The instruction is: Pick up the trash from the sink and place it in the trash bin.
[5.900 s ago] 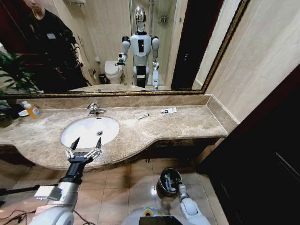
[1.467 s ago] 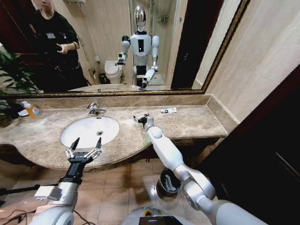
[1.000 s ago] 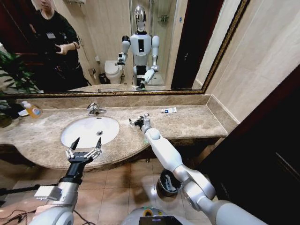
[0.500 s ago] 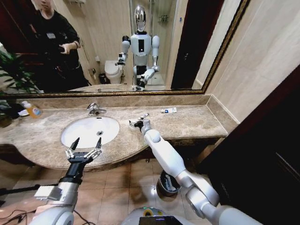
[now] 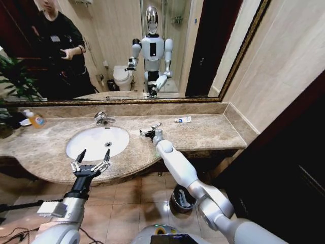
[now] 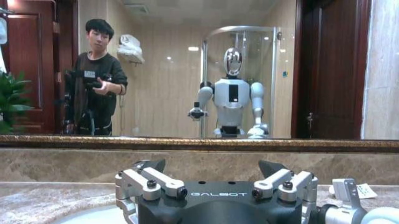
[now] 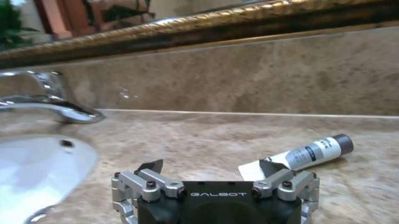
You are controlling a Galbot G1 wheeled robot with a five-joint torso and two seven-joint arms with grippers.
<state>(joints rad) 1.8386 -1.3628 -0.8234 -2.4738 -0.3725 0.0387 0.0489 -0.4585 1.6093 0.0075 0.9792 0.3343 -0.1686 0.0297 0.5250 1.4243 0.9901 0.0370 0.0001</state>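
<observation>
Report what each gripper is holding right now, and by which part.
Nothing is held. The right gripper is open over the marble counter, with a small white tube lying ahead of it. The left gripper is open at the sink's front edge.

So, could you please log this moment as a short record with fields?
left gripper: open, hovering at the counter's front edge before the sink
right gripper: open, low over the counter right of the sink, near a small tube
sink contents: no trash visible
other trash: white tube near the back wall
bin: on the floor under the right arm
bottle: far left on counter
</observation>
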